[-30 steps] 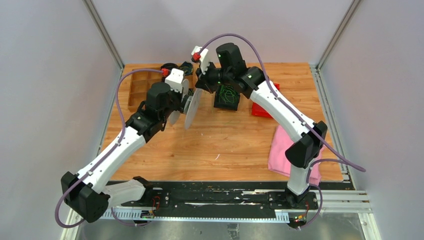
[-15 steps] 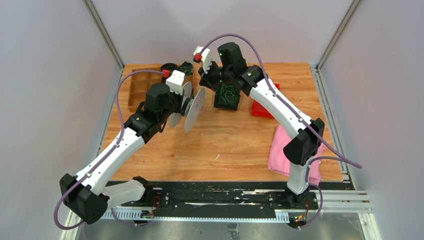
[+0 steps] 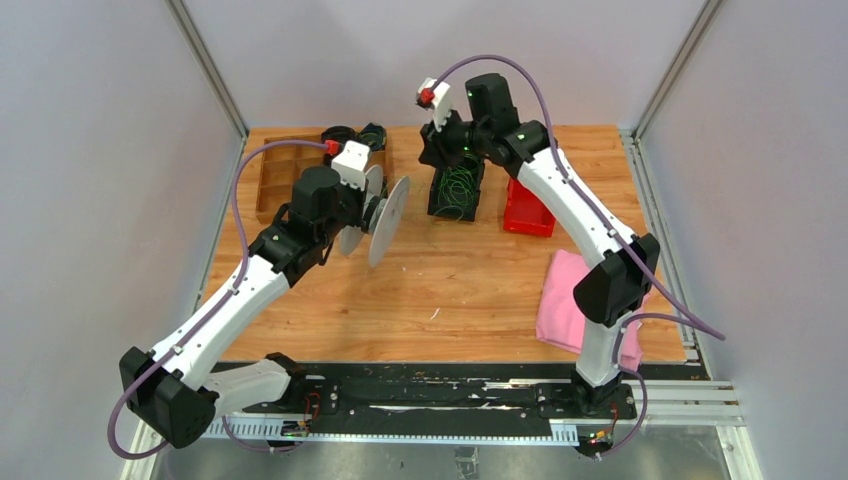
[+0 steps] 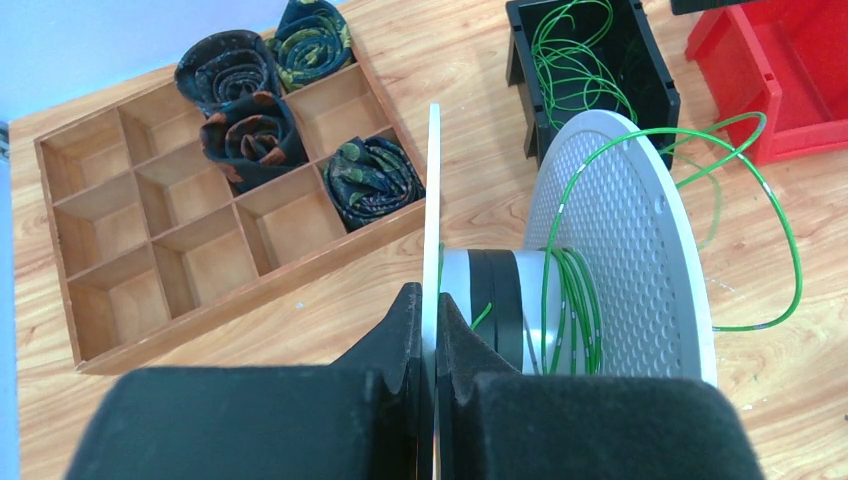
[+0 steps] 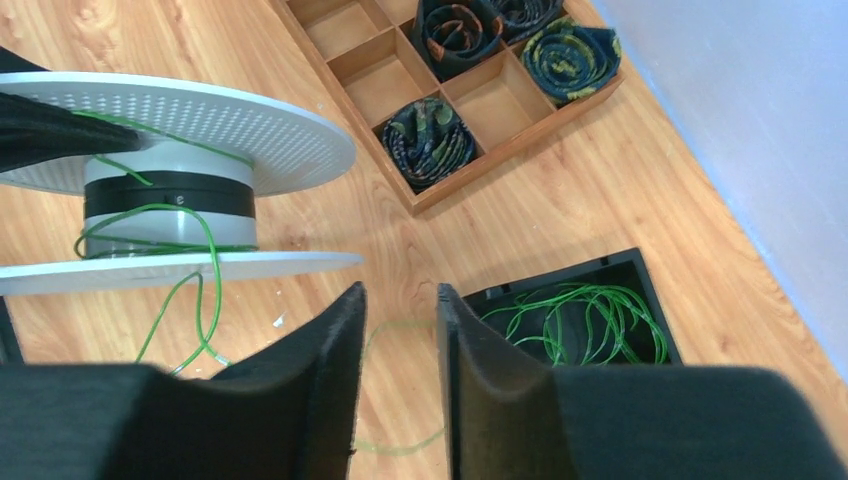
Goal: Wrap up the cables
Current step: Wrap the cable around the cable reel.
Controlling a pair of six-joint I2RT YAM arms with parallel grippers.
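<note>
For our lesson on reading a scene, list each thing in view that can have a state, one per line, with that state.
Spool, partly wound with cable, one loop loose.
Left end effector, shut on the Spool's flange.
Right end effector, open, holding nothing.
Black bin, holding loose cables.
Wooden tray, four compartments filled, others empty.

There is 1 grey spool (image 4: 620,260), 1 black box (image 4: 655,95), 1 red bin (image 3: 527,215), 1 pink cloth (image 3: 555,310) and 1 wooden tray (image 4: 250,290) holding 4 dark cord bundles (image 4: 372,180). The green cables (image 4: 575,70) in the box are too tangled to count.
</note>
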